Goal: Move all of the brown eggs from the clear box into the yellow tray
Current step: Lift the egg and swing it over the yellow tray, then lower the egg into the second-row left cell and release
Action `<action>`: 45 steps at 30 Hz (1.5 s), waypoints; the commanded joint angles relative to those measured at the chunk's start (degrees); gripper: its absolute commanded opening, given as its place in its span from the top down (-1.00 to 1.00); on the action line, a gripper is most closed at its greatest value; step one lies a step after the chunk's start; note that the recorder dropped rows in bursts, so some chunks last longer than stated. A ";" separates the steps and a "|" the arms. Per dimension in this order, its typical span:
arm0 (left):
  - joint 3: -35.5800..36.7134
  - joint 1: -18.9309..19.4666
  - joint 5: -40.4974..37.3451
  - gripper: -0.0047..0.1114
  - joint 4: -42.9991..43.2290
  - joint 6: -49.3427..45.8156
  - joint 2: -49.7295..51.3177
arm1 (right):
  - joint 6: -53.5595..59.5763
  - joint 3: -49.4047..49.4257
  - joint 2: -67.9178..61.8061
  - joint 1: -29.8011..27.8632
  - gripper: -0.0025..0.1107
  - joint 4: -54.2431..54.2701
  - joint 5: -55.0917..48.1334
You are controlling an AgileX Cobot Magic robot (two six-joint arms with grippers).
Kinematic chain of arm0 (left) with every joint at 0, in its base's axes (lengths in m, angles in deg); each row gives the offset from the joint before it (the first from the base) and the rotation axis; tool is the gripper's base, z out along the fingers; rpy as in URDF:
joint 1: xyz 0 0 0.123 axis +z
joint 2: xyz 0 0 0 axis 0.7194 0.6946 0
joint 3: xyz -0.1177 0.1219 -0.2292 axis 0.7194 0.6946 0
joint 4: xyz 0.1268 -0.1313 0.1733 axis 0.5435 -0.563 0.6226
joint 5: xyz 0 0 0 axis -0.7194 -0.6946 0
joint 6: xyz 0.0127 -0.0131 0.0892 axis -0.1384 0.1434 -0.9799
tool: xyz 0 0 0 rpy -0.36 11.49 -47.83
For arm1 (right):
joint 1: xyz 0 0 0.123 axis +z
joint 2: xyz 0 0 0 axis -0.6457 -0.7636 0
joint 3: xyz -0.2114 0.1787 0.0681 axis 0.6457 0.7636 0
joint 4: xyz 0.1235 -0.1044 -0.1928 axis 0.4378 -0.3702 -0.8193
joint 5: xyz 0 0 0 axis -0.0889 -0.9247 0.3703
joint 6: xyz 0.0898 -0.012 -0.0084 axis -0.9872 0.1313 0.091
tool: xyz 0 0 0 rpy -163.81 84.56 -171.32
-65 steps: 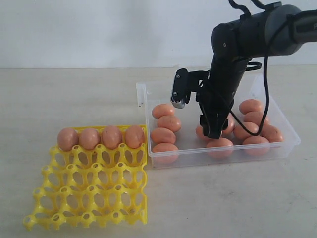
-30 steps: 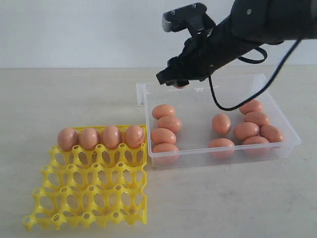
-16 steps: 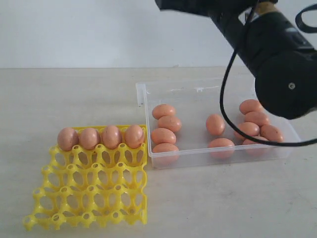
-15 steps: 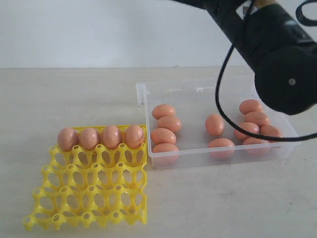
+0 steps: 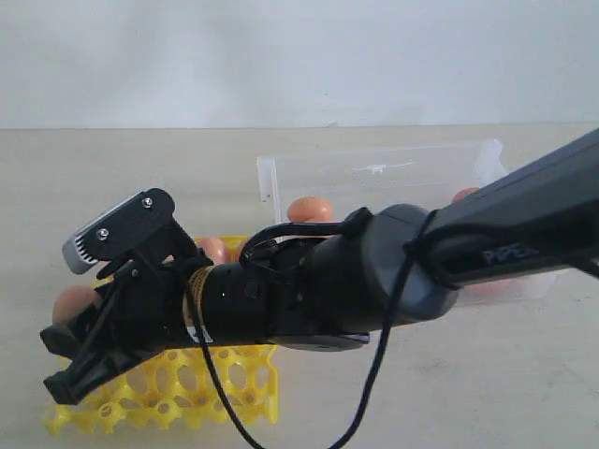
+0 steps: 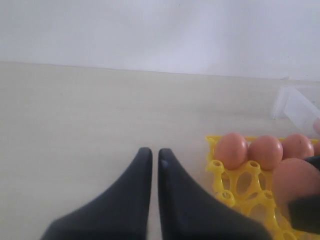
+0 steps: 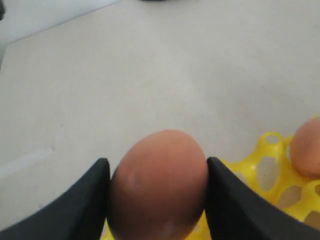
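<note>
The right hand (image 7: 157, 202) is grasping a brown egg (image 7: 157, 175). One finger presses on each flank, so the shell is pinned between them and cannot roll out. Gripping across the narrow waist looks chosen so the egg can go end-first into a cup.

The arm reaches across the middle and holds the egg above the outer edge of the yellow tray (image 5: 234, 393), on the side away from the clear box (image 5: 374, 168). The arm hides most of the grid in the exterior view, so which cup lies beneath probably cannot be settled from here.

Farther out, a row of eggs (image 6: 266, 151) fills the tray's cups along the far edge, which leaves the open cups in front of it as the sensible target. At least one more egg (image 5: 311, 208) shows in the box behind the arm.

The left hand (image 6: 155, 152) is clenched on nothing. It is parked over the bare bench (image 6: 75, 110) beside the tray, seemingly to leave room.
</note>
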 commanded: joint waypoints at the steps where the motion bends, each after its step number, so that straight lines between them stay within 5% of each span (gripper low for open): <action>1: 0.23 -0.36 0.41 0.85 0.31 0.01 -0.20 | 9.76 -6.12 -5.22 0.21 0.96 12.19 0.56; 6: 0.23 -0.36 0.41 0.85 0.31 0.01 -0.20 | 15.57 -14.11 -12.15 0.21 0.96 12.19 0.10; 27: 0.23 -0.36 0.41 0.85 0.31 0.01 -0.20 | 31.29 -14.36 -11.98 0.10 0.95 12.19 -11.42; 30: 0.23 -0.36 0.41 0.85 0.31 0.01 -0.20 | 32.40 -14.36 -12.08 0.10 0.78 12.19 -11.13; 36: 0.23 -0.36 0.41 0.85 0.31 0.01 -0.20 | 32.65 -14.36 -12.08 0.10 0.09 12.19 -10.76; 45: 0.23 -0.36 0.41 0.85 0.31 0.01 -0.20 | 37.11 -14.36 -12.08 0.10 0.05 12.19 -8.67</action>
